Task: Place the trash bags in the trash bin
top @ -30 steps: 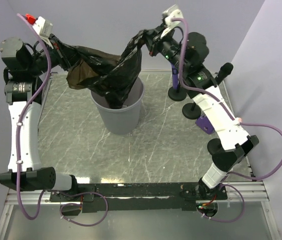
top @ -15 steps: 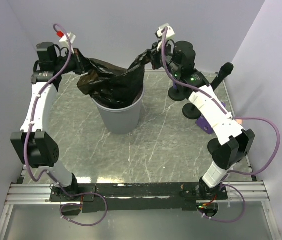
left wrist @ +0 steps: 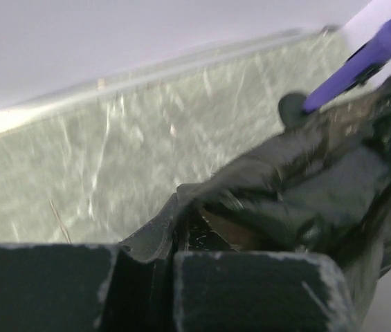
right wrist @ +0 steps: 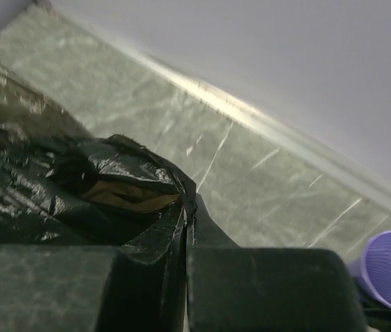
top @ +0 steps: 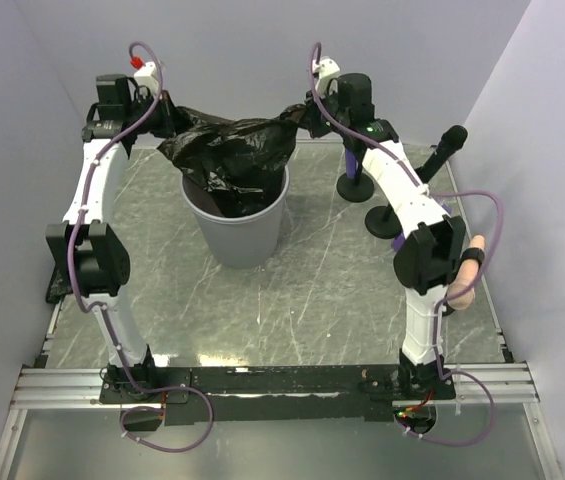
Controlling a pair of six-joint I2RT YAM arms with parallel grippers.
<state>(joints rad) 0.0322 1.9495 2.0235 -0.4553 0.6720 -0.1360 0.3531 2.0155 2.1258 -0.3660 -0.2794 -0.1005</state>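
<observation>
A black trash bag point(top: 230, 150) hangs stretched between both grippers, its lower part down inside the light grey trash bin point(top: 236, 235) at the table's back middle. My left gripper point(top: 169, 112) is shut on the bag's left edge, above and left of the bin's rim. On the other side, my right gripper point(top: 302, 116) is shut on the bag's right edge, above and right of the rim. In the left wrist view the black film point(left wrist: 299, 187) is pinched between the jaws point(left wrist: 174, 238). The right wrist view shows the bag point(right wrist: 105, 183) clamped at my right gripper point(right wrist: 189, 214).
Two black round-based stands point(top: 362, 185) with purple and black handles stand right of the bin, and a purple object point(top: 409, 245) lies behind the right arm. The purple handle point(left wrist: 361, 59) shows in the left wrist view. Grey walls close in behind and on both sides.
Both arms have lowered, bringing the grippers closer to the bin. The bag has sunk deeper into the bin and spread across its mouth.
</observation>
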